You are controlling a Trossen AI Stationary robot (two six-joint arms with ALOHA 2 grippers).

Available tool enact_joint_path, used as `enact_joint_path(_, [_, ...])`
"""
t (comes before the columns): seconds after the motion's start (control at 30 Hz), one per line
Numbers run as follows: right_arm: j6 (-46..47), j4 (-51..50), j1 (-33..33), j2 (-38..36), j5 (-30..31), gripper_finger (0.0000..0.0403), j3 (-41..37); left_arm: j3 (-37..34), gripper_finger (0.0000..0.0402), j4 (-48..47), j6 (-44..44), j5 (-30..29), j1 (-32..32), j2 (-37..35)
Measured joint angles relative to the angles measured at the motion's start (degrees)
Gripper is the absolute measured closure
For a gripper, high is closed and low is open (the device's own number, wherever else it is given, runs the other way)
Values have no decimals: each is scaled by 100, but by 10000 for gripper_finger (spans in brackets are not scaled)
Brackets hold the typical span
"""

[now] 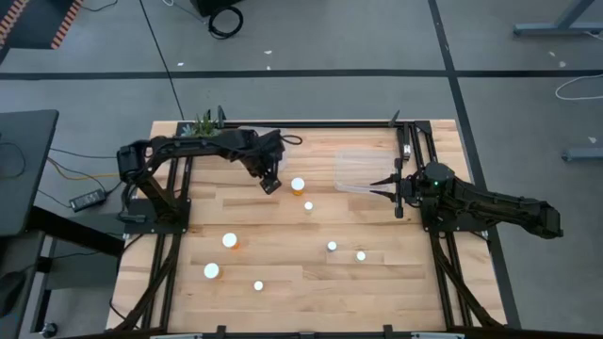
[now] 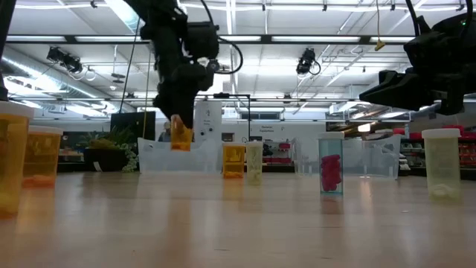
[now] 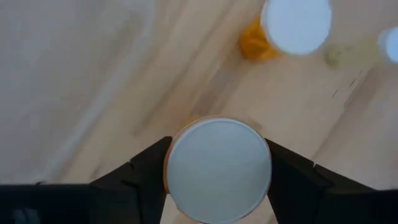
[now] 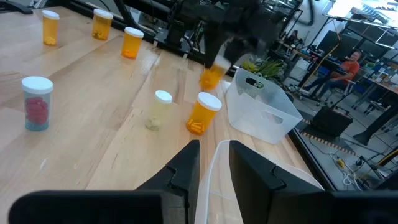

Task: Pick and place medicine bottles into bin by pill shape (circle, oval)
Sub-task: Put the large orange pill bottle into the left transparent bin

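Observation:
My left gripper (image 1: 271, 182) is shut on an orange medicine bottle (image 2: 180, 134) with a white cap (image 3: 217, 169), held above the table's far middle. Another orange bottle (image 1: 298, 185) and a pale bottle (image 1: 308, 204) stand just right of it. Several more bottles stand nearer, such as one orange bottle (image 1: 230, 241) and one with pink pills (image 2: 331, 170). My right gripper (image 1: 381, 188) is over the near rim of a clear bin (image 1: 363, 168). Its fingers are a narrow gap apart, and the rim (image 4: 210, 168) shows between them. I cannot tell whether they touch it. My left gripper pinches the bottle at its cap end (image 3: 173, 163) between its two fingers (image 3: 144, 174), one on either side. The fingers come from above, pointing down. The bottle hangs upright below them, lifted clear of the table (image 2: 180, 141).
A second clear bin (image 4: 261, 112) stands at the far edge, by the left arm and a green plant (image 1: 203, 122). Black frame rails run along the table's left and right sides. There is bare wood in the middle and at the near right.

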Motion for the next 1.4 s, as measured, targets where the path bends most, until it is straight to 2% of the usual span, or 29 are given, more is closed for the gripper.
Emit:
enact_joint_path(0.27, [-2,0,0,0,1,310,0,771,162,-416,375,-425,477,-7])
enact_joint_path(0.43, [0,1,0,0,0,310,0,742,167,-146,565,-461,951,35])
enact_joint_path(0.67, [-1,1,0,1,2,310,0,659,168,467,760,-460,1471,472])
enact_joint_path(1.0, [-2,2,0,0,1,310,0,657,170,501,1073,-460,1735,1322])
enact_joint_path(1.4, [0,2,0,0,0,310,0,662,166,503,1227,-444,2016,1357])
